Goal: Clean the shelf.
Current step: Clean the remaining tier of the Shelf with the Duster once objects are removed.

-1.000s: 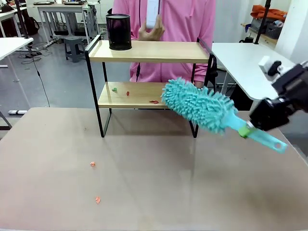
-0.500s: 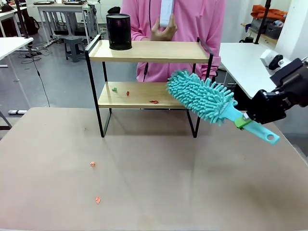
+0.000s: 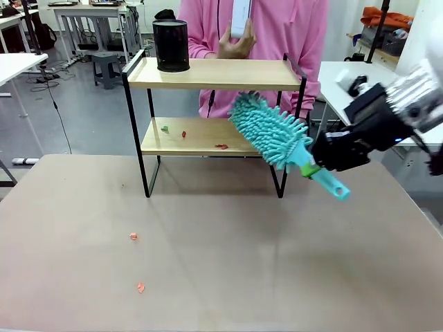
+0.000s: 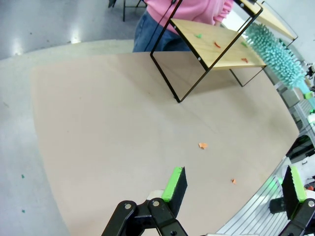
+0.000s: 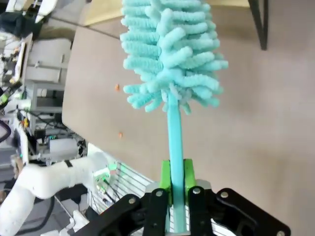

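The shelf [image 3: 221, 73] stands at the far side of the brown table [image 3: 291, 277], two light boards in a thin black frame, with a person in a pink top [image 3: 277, 34] right behind it. On the left end of the shelf's top board sits a black mesh pen cup [image 3: 170, 45]. The lower board carries small litter: a green scrap [image 3: 165, 128] near its left end, a red scrap [image 3: 183, 134] just beside that, and a red bit [image 3: 221, 146] near the middle of its front edge.

The right gripper [image 3: 313, 167] hangs just off the shelf's right front leg, its green pads clamped tight on the handle of a teal microfibre duster [image 3: 268, 130]. The duster slants up and leftward, so its fluffy head lies in front of the shelf's right end, between the two boards. Whether the fibres touch the lower board cannot be told. The handle's free end sticks out down to the right of the shelf.

In front of the shelf's left half, well apart from it, an orange crumb [image 3: 133, 236] lies on the table, and a second crumb [image 3: 140, 287] lies farther from the shelf.

The left gripper [image 4: 235, 183] hovers over the table well in front of the shelf, jaws spread wide with nothing between them.

Above the shelf's top board the person's hand [image 3: 232, 47] holds a slim white object [image 3: 240, 15] upright
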{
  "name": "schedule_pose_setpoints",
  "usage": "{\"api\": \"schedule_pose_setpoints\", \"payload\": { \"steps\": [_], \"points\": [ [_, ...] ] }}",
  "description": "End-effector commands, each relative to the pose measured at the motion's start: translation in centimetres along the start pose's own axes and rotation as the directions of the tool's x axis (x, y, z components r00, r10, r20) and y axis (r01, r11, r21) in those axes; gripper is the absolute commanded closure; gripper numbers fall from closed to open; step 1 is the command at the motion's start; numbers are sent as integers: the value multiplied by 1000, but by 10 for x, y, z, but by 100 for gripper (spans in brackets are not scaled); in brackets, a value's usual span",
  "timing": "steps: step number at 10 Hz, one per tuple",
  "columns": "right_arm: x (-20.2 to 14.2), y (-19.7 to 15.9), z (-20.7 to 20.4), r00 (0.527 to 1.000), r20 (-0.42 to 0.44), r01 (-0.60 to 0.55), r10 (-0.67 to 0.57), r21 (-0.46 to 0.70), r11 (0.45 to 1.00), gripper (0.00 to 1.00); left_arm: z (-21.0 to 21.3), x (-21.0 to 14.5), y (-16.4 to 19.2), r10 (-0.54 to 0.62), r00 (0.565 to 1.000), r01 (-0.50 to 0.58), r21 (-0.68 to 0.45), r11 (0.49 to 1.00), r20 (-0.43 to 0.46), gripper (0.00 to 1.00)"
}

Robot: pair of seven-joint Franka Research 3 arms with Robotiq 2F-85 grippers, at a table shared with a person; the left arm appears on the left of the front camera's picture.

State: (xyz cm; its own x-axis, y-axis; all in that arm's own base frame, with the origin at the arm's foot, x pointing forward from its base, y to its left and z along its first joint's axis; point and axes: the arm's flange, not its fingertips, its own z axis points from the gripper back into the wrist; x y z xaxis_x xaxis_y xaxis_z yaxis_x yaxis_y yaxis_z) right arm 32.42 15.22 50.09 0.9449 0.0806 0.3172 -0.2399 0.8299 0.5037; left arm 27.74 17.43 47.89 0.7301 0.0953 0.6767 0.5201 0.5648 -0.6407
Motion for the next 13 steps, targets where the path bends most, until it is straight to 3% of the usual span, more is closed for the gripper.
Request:
{"api": "schedule_pose_setpoints", "payload": {
  "steps": [1,6,13],
  "points": [
    [15,9,-16,990,99,99,-96,-29,995,88,-1,1,-1,-22,1000,22,-13,1000,22,0],
    [63,16,-48,961,193,227,-196,-159,961,88,-1,1,-1,-22,1000,22,-13,1000,22,0],
    [85,13,-74,965,151,242,-214,-198,950,88,-1,1,-1,-22,1000,22,-13,1000,22,0]
  ]
}}
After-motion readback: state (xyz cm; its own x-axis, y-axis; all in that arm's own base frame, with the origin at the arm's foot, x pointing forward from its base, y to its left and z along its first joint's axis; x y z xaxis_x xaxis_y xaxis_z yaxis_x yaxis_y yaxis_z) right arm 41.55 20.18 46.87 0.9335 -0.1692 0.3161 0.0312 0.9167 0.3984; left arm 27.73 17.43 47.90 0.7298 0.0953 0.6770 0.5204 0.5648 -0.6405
